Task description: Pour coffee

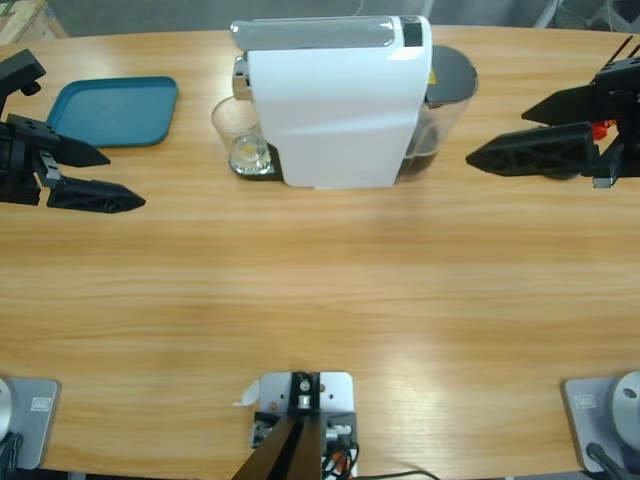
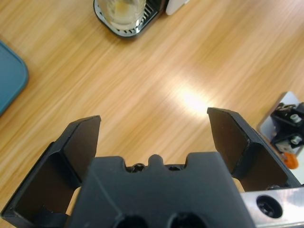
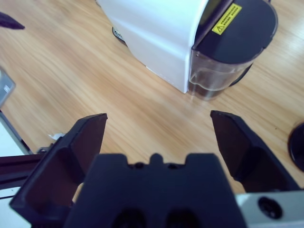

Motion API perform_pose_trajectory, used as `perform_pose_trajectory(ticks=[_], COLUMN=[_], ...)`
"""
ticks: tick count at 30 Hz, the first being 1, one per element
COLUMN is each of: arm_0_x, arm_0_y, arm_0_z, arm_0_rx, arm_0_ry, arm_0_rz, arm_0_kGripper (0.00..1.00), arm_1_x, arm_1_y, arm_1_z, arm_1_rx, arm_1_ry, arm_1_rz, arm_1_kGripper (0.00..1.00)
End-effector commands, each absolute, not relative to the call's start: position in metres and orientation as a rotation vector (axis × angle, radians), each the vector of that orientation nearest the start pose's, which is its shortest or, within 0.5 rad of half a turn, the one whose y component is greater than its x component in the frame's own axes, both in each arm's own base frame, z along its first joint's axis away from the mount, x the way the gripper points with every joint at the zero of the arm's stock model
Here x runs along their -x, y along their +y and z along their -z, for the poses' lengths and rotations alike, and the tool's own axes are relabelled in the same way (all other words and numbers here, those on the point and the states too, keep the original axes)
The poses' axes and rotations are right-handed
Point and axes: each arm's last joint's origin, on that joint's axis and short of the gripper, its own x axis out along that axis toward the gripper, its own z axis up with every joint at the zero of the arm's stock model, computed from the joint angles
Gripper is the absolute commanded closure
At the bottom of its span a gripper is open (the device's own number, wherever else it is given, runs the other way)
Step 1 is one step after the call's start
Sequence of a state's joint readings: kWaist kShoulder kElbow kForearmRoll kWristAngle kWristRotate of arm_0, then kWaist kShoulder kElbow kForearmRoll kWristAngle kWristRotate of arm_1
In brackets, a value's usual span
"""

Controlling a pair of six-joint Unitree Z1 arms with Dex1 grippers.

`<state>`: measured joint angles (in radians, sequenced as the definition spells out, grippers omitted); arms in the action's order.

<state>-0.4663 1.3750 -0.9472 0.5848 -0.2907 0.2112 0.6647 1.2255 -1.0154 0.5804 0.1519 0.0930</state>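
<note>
The coffee (image 1: 248, 152) sits in a clear tumbler (image 1: 238, 128) under the white machine (image 1: 335, 100). The left tool (image 1: 105, 177) is wide, empty; it should approach level, centring the tumbler.

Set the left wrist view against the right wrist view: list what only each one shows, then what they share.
Only the left wrist view shows the clear glass on the drip tray, with a pale tan layer at its bottom, and a corner of the teal tray. Only the right wrist view shows the machine's water tank with its dark lid and yellow warning label. Both show the wooden table, part of the white coffee machine, and an open, empty gripper: left gripper, right gripper.
</note>
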Motion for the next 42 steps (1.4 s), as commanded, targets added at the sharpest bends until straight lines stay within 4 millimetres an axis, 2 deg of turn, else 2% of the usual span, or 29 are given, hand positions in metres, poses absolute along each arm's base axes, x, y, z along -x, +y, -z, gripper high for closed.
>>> perform_pose_trajectory(ticks=[1, 9, 17, 30, 37, 42], arm_0_x=[-0.175, -0.175, -0.172, -0.172, -0.169, -0.17], arm_0_y=[-0.109, -0.11, -0.11, -0.11, -0.108, -0.109], arm_0_z=[-0.3, -0.299, -0.298, -0.297, -0.298, -0.301], arm_0_rx=[-0.281, -0.275, -0.284, -0.295, -0.292, -0.288], arm_0_ry=[0.988, 0.994, 0.995, 0.993, 0.979, 0.969], arm_0_rz=[0.814, 0.823, 0.834, 0.83, 0.831, 0.837], arm_0_kGripper=[0.023, 0.023, 0.023, 0.018, 0.018, 0.018], arm_1_x=[-0.134, -0.137, -0.133, -0.126, -0.129, -0.124], arm_1_y=[0.119, 0.122, 0.119, 0.112, 0.114, 0.111], arm_1_z=[-0.332, -0.331, -0.324, -0.33, -0.325, -0.323], arm_1_rx=[0.189, 0.181, 0.186, 0.183, 0.188, 0.186], arm_1_ry=[0.862, 0.843, 0.854, 0.813, 0.826, 0.817], arm_1_rz=[-0.806, -0.823, -0.816, -0.806, -0.804, -0.805], arm_1_kGripper=[0.0, 0.0, 0.0, 0.0, 0.0, 0.0])
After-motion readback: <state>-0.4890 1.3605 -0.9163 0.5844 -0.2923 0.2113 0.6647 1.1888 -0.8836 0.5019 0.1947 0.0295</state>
